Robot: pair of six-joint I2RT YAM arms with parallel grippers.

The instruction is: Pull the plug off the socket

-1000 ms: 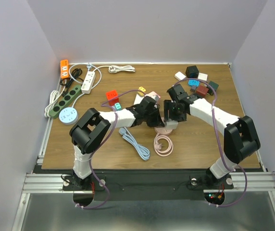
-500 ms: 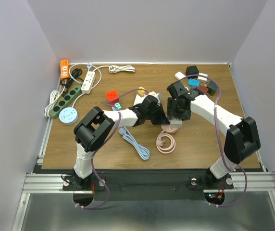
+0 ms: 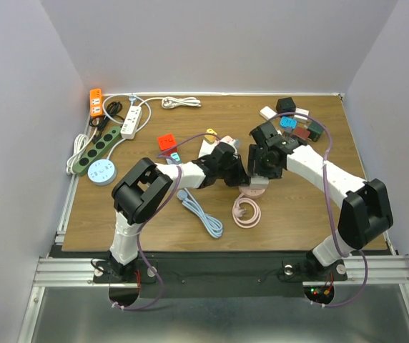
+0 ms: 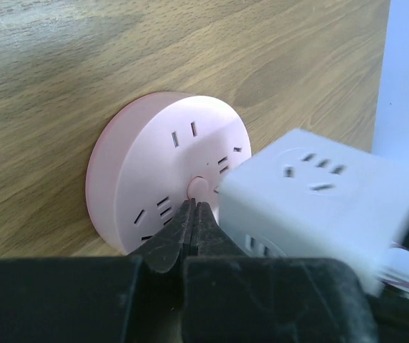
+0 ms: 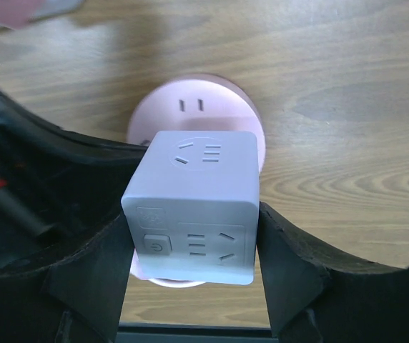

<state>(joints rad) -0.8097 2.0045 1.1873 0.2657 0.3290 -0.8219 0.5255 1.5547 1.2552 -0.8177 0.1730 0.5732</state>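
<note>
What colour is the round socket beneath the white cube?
Pale pink. The round socket shows best in the left wrist view, partly hidden by the white cube.

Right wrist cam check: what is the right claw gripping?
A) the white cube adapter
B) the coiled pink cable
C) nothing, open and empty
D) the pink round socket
A: the white cube adapter sits pinched between the two fingers of the right claw, with the pink round socket showing beyond it.

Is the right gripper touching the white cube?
Touching. The right wrist view shows the white cube squeezed between the two black fingers of the right gripper, with no gap on either side.
</note>
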